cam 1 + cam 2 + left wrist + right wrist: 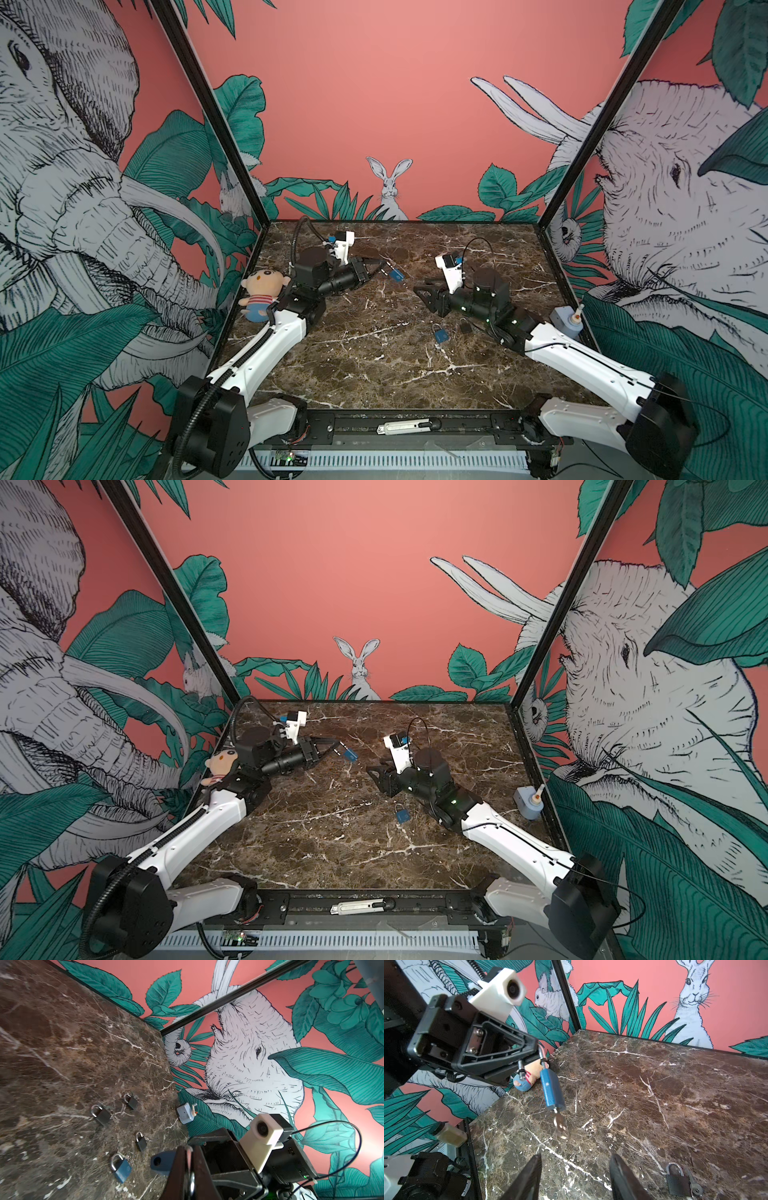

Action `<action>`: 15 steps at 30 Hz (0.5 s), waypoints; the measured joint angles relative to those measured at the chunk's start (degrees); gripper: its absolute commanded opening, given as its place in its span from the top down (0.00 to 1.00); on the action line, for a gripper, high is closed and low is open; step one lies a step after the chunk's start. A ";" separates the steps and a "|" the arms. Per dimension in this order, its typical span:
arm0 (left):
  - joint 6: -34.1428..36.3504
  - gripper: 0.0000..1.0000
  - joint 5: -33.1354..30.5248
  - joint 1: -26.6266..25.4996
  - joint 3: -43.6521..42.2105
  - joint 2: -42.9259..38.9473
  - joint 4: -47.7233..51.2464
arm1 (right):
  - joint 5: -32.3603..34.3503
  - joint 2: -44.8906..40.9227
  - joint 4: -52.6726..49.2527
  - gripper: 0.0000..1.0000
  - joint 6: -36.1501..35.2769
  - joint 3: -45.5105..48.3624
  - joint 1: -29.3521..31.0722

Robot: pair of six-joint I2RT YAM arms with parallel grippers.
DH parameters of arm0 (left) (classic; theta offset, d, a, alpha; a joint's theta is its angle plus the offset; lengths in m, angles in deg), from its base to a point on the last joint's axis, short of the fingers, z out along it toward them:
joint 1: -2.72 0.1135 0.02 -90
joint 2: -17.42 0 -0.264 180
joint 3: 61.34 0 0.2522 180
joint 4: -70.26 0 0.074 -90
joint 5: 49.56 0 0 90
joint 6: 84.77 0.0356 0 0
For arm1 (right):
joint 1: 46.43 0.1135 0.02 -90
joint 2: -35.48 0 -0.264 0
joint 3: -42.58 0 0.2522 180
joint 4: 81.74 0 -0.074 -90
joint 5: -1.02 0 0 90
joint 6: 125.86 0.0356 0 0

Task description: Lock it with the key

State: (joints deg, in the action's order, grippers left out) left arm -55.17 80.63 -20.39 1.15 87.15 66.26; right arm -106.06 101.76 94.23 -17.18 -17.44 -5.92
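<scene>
Padlocks: five, two blue and three dark. The blue ones are the held padlock [552, 1091] and the loose blue padlock [120, 1169]. The left wrist view shows one dark padlock [100, 1113], another dark padlock [131, 1101] and a last dark padlock [141, 1141].
Keys: two that can be made out. One key [560, 1126] sits in the held padlock, and a second key [694, 1187] lies just beside a dark padlock [678, 1180].
Tools: two.
Plush toy [261, 291]: one, at the left edge of the surface [374, 374], beside the left arm.
Left tool [381, 262]: pressed together on the shackle [543, 1062], left of frame centre.
Held padlock, place [397, 275]: just right of that tool's tip near frame centre, off the surface and tilted.
Right tool [422, 293]: spread and empty, right of centre, apart from the held padlock.
Loose blue padlock, place [440, 336]: flat on the surface, below the right tool.
In the way: the right arm hides most dark padlocks in both top views; only one [466, 326] shows.
Pale blue container [566, 322]: one, at the right edge of the surface.
Box cutter [409, 427]: one, on the front rail at bottom centre.
Held padlock, look: blue body and silver shackle standing open, with one leg free of the body. The key is in the end away from the shackle.
</scene>
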 measured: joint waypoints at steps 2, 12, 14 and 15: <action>-0.22 1.00 -0.48 -1.70 1.84 1.51 -0.33 | -0.44 -0.31 0.46 0.45 -0.72 0.31 -0.20; -1.03 1.00 -0.87 -6.12 7.61 7.98 -1.38 | -4.04 0.17 3.78 0.50 -2.16 0.28 -3.91; -1.25 1.00 -0.90 -6.16 7.61 8.26 -1.38 | -4.76 1.03 3.80 0.53 -2.32 -0.33 -4.46; -1.31 1.00 -0.90 -6.27 7.61 8.26 -1.38 | -4.94 1.46 4.07 0.55 -2.40 -0.63 -4.66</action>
State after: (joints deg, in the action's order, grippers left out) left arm -56.48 79.73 -26.66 8.75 95.42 64.88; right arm -111.00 103.23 98.30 -19.59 -18.08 -10.57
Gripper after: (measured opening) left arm 0.088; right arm 0.475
